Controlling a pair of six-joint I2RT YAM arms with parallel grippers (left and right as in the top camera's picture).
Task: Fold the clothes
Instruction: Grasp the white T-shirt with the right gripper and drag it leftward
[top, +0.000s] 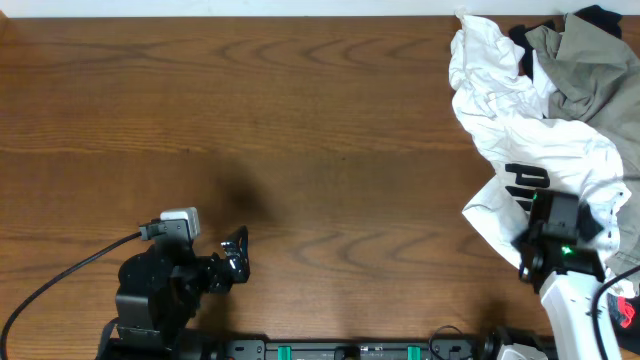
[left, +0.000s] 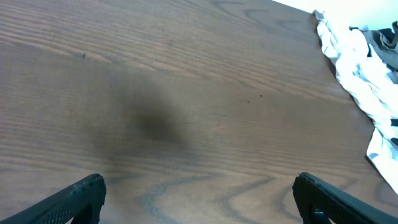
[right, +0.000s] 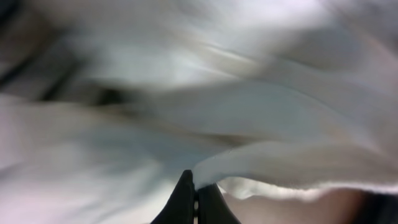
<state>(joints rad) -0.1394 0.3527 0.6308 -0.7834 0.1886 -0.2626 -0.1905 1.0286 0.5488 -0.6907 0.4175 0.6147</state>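
Table: a brown wood-grain table (top: 250, 120); its far edge runs along the top of the overhead view, and its near edge carries a black rail with green clips (top: 350, 350).
Open room: bare wood spreads over the table's left and centre, from the far edge to the near rail.
Task's thing: a crumpled white cotton T-shirt with a black block-letter print (top: 520, 130) lies on the table's right part, its far end reaching the table's far edge.
Long axis: it runs from the table's far edge toward the near edge, slanting slightly to the right; the print lies at the near end.
Shirt edges: the left border is a ragged outline against bare wood, also seen at the right of the left wrist view (left: 354, 56).
Neighbours: an olive-grey crumpled garment (top: 585, 65) overlaps the shirt at the table's far right corner, with a black garment (top: 600, 15) at that corner's far edge.
Left gripper (top: 238, 258): well above the table's near left part, jaws spread wide (left: 199, 205), holding nothing.
Right gripper (right: 196, 199): over the shirt's near end at the table's near right, jaws pressed together; the white fabric (right: 249, 124) lies right at the tips, pinched between them.
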